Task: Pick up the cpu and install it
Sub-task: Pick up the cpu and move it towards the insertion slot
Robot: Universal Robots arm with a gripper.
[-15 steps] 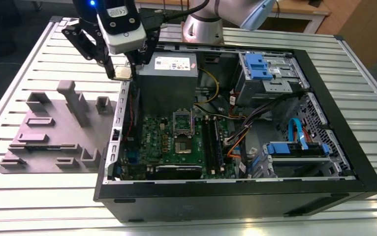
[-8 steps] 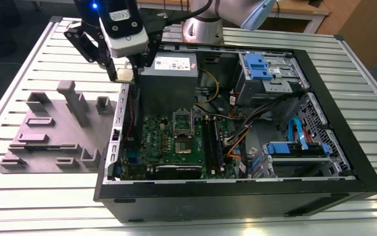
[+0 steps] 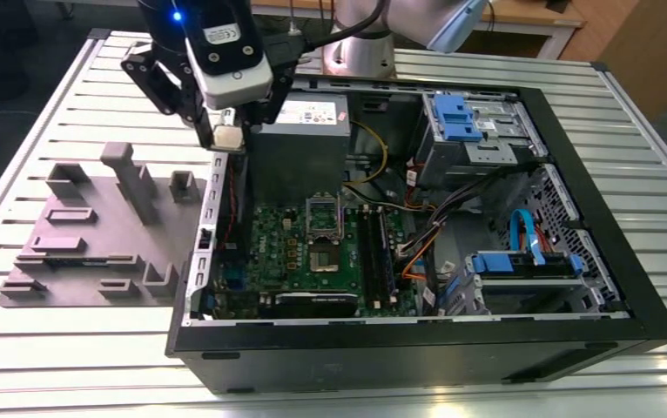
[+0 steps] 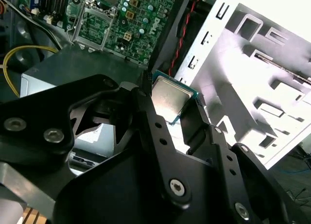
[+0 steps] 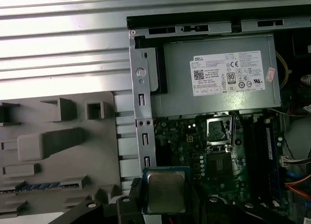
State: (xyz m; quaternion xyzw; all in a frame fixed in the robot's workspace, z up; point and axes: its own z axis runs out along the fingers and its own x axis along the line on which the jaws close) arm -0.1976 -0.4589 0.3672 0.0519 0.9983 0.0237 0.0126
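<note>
My gripper [image 3: 228, 138] is shut on the cpu [image 3: 228, 137], a small square chip with a silvery-grey top. It hangs in the air above the case's wall on the exterior view's left, between the grey tray and the open computer. Both wrist views show the chip [image 4: 169, 96] [image 5: 165, 191] clamped between the black fingers [image 4: 146, 112]. The metal-framed socket [image 3: 323, 228] with its dark centre lies on the green motherboard [image 3: 275, 252], lower and to the exterior view's right of the chip. That socket [image 5: 219, 139] stands open.
The grey plastic tray [image 3: 90, 235] with upright blocks lies on the slatted table [image 3: 55, 113] at the exterior view's left. The black case [image 3: 427, 348] holds a grey power supply [image 3: 305, 131], blue drive bays [image 3: 464, 117] and loose cables [image 3: 427, 226].
</note>
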